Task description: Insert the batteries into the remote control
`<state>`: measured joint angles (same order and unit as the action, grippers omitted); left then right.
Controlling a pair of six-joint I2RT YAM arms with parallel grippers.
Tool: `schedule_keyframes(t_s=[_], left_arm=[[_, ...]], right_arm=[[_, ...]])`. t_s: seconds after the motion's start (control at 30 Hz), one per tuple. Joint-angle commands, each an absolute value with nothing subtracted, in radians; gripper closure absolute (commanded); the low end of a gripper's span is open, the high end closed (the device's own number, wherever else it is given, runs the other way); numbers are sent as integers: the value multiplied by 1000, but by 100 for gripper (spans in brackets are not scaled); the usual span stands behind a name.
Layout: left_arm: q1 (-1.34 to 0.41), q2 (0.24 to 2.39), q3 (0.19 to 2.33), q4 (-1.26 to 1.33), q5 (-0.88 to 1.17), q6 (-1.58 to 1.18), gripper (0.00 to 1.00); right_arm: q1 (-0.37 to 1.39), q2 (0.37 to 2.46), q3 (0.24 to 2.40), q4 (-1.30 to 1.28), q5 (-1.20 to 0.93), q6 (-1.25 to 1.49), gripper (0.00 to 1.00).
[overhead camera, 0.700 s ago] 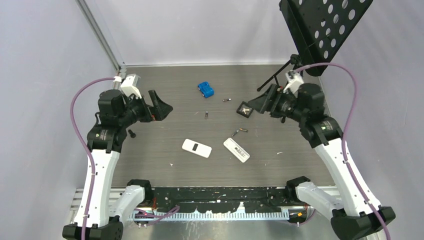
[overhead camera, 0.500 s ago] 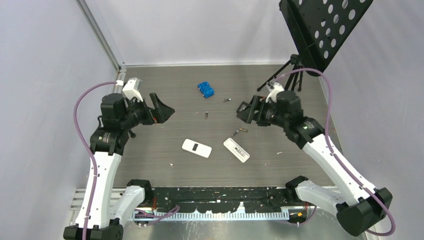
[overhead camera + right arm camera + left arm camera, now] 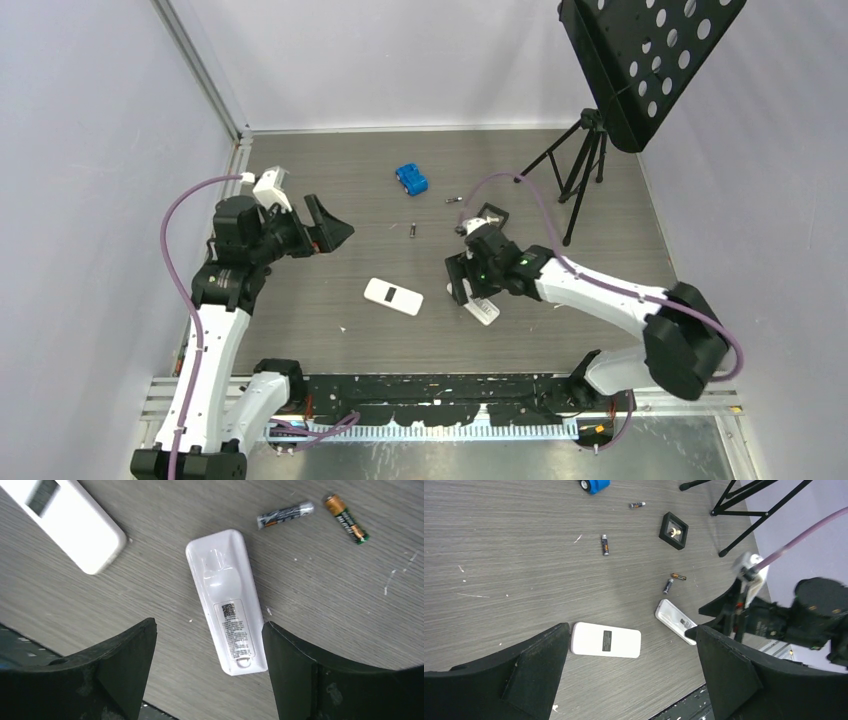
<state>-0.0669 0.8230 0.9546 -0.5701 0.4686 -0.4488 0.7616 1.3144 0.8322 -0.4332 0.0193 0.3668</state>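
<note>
The remote control lies in two white pieces at the table's middle. A slab with a black rectangle [image 3: 393,296] [image 3: 606,640] is on the left. A narrower piece with a moulded recess and printed label [image 3: 485,311] [image 3: 227,600] is on the right. My right gripper [image 3: 463,284] [image 3: 209,625] is open, hovering just above that piece, fingers on either side of it. Two batteries [image 3: 285,515] [image 3: 346,525] lie just beyond it. Two more batteries [image 3: 413,230] [image 3: 454,200] lie farther back. My left gripper [image 3: 326,226] [image 3: 631,632] is open and empty, raised at the left.
A blue toy car sits at the back centre. A small black square frame [image 3: 673,530] lies near the batteries. A tripod [image 3: 572,175] carrying a black perforated plate [image 3: 650,50] stands at the back right. Grey walls enclose the table.
My right arm has swung from the back right down and left to hover over the labelled remote piece. My left gripper has shifted slightly right.
</note>
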Motion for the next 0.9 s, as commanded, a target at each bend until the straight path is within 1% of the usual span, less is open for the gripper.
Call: schedule_keyframes(t_s=[0.0,0.13,0.23,0.4,0.67,0.77,0.83,0.87], left_arm=[[-62,837,929,-479,509,-481,0],[-61,841,928,-496,508,-481,0],[-62,845,930,-501,501,-473,0],[-63,857,922,-474,518,-492,0],[-63,847,915,-466,545,-508,0],[-64,845,904,-452,565,-527,0],[-66,848,888,-427,583,-548,0],[-67,849,879,-413,593,-558,0]], right_arm=[[849,1438,900,-454,197,263,18],[888,1566,956,-491,309,251,18],[891,1596,967,-489,336,253,18],[891,1597,950,-460,287,267,18],[863,1637,970,-490,213,327,19],[833,1639,964,-491,173,348,22],[818,1642,958,-485,152,354,28],[814,1644,955,-482,142,355,32]])
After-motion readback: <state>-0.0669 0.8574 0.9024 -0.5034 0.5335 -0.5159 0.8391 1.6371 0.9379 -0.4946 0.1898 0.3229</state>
